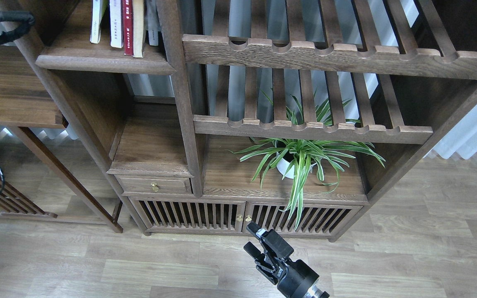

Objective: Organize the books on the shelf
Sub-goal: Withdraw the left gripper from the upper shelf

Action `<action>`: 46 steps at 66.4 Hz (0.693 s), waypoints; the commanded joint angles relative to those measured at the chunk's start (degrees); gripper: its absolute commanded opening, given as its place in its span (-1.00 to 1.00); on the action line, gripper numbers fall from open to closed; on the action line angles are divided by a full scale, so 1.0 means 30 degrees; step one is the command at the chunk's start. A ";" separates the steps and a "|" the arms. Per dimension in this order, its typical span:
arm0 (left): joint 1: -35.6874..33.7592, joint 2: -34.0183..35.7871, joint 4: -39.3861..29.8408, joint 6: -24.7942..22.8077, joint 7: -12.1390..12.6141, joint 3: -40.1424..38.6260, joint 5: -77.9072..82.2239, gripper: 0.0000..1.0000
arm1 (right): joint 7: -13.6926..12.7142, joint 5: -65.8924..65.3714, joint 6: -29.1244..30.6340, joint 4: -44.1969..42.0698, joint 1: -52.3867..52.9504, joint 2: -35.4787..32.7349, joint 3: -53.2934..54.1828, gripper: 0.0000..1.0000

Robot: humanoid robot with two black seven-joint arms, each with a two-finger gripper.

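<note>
Upper left of the frame: the books [122, 25] stand upright, spines outward, on the shelf [102, 62], pressed side by side near the post; their tops are cut off by the frame edge. Paperbacks of this kind are probably light, flexible and smooth-covered; the judged hold is a pinch across the spine and covers, low enough to prevent bending. Bottom centre: the right gripper [251, 238] is parted, empty, low before the cabinet doors. The left gripper is partly visible at the upper left edge.
</note>
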 commanded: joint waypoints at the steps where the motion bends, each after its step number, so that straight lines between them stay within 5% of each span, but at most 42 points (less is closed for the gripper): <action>1: 0.1333 0.1852 -0.2264 0.0030 0.0197 -0.0506 -0.0194 1.00 | 0.0008 0.0001 0.0000 0.0258 -0.0077 0.0004 0.0166 0.99; 29: 0.3032 0.3141 -0.5399 0.0030 0.0490 -0.2968 -0.1072 1.00 | 0.0008 0.0030 0.0000 0.0814 -0.0018 0.0004 0.0166 0.99; 46: 0.6662 0.5864 -1.0493 0.0030 0.1339 -0.3553 -0.6343 1.00 | 0.0008 0.0030 0.0000 0.1926 -0.0107 0.0004 0.0166 0.99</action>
